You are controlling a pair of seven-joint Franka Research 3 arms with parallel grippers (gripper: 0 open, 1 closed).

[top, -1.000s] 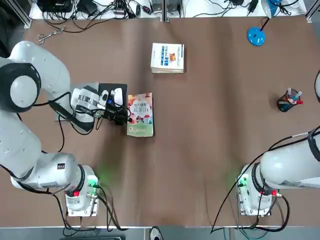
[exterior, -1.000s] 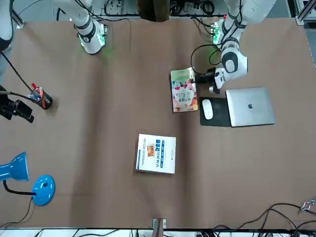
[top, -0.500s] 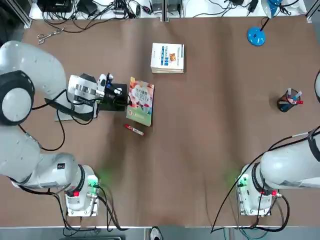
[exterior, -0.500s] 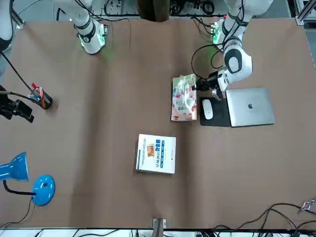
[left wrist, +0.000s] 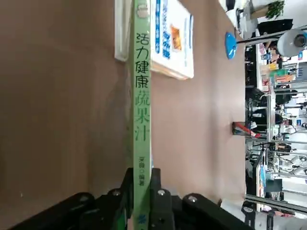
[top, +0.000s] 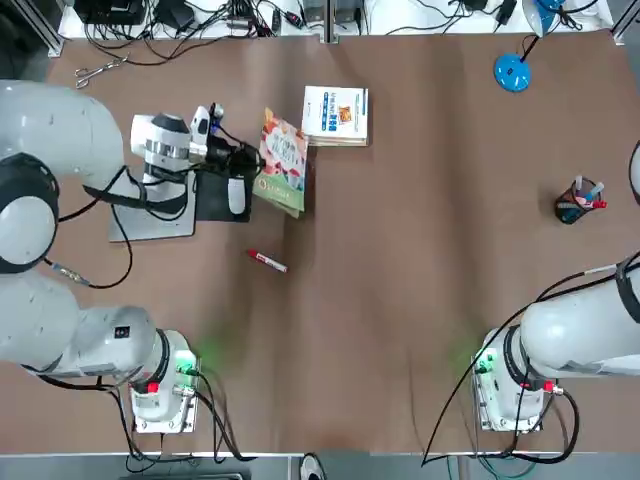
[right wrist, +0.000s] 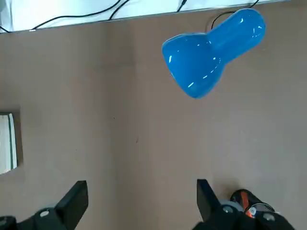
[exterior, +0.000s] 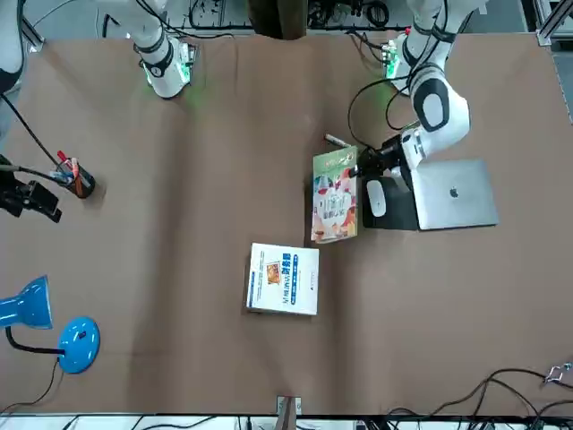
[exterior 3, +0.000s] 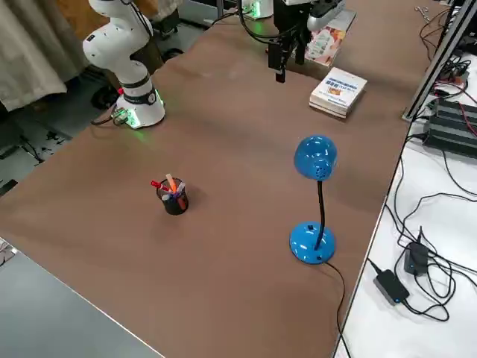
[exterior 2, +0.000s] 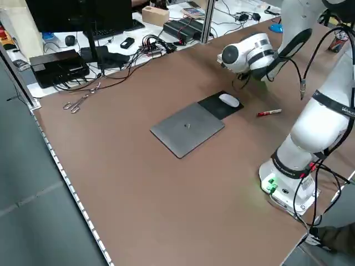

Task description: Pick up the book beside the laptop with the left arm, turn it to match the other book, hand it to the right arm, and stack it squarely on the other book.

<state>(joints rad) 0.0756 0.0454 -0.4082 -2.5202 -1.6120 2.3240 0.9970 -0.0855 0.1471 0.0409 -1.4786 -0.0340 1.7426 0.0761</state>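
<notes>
My left gripper is shut on the book, gripping the edge that faces the arm. The colourful book hangs tilted above the table, over the mouse pad's edge. In the left wrist view its green spine runs straight out from between the fingers. The other book, white with blue print, lies flat just beyond it and to the right. The silver laptop lies closed under the left arm. My right gripper is open and empty at the table's right side, above the pen cup.
A black mouse pad with a white mouse lies beside the laptop. A red pen lies on the bare table nearer the arms' bases. A blue desk lamp and a pen cup stand at the right.
The left gripper has lifted the book off the table and carried it toward the other book, tilting it. A red pen that lay under it now shows. The right arm has not moved.
</notes>
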